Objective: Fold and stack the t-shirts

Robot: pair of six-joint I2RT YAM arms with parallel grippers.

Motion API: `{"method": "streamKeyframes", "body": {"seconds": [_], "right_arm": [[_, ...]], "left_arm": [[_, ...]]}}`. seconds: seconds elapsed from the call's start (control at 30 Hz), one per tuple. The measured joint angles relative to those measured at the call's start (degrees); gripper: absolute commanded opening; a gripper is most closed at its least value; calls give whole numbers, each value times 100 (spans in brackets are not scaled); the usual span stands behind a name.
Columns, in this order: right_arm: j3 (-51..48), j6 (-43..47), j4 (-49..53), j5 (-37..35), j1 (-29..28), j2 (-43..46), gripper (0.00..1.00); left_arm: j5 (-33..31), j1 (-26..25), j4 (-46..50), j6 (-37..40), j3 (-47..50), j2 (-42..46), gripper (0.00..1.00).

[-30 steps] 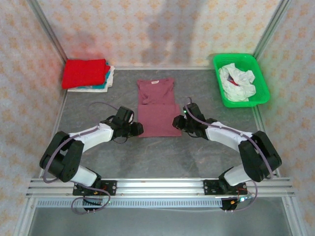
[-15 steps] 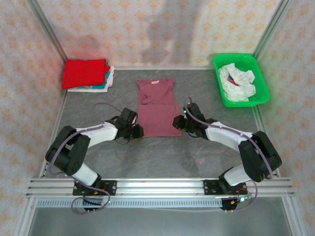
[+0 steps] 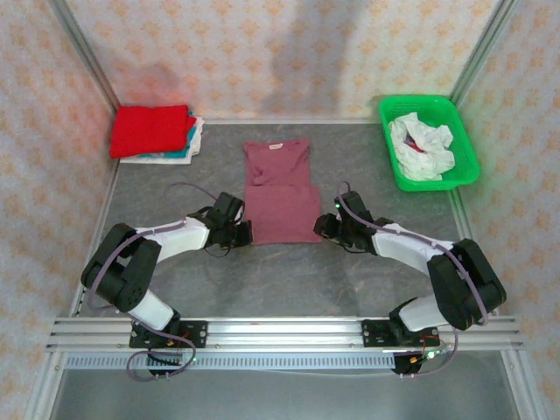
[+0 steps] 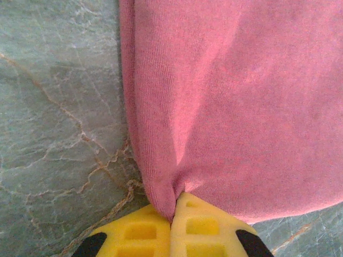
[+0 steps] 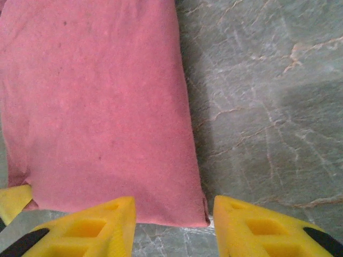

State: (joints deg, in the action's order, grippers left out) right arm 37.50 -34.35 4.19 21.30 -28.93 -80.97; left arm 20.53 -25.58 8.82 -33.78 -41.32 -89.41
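The maroon t-shirt (image 3: 279, 191) lies folded into a narrow strip in the middle of the table, collar to the back. My left gripper (image 3: 248, 234) is shut on its near left corner (image 4: 161, 198), the cloth pinched between the yellow fingers (image 4: 203, 230). At the near right corner (image 5: 187, 209) my right gripper (image 3: 322, 227) stands open, its yellow fingers (image 5: 102, 225) either side of the hem, holding nothing. A stack of folded t-shirts (image 3: 153, 131), bright red on top with teal and white beneath, sits at the back left.
A green plastic basket (image 3: 455, 175) at the back right holds crumpled white cloth (image 3: 420, 144). Patterned walls enclose the grey marbled table (image 3: 289, 280) on three sides, and a metal rail runs along its near edge.
The left gripper has moved down at the shirt's near left corner and closed on it. The right gripper has opened wider and shifted slightly toward the near edge.
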Motion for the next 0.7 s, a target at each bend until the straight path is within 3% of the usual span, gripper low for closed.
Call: {"method": "streamKeyframes", "body": {"seconds": [0.3,0.7], "right_arm": [[7,9,-295,490,11,-675,42],[81,-26,-411,511,-96,-789,0]], "left_arm": [[0,0,0,66,0,2,0],[-140,2,9,66,24,125,0]]}}
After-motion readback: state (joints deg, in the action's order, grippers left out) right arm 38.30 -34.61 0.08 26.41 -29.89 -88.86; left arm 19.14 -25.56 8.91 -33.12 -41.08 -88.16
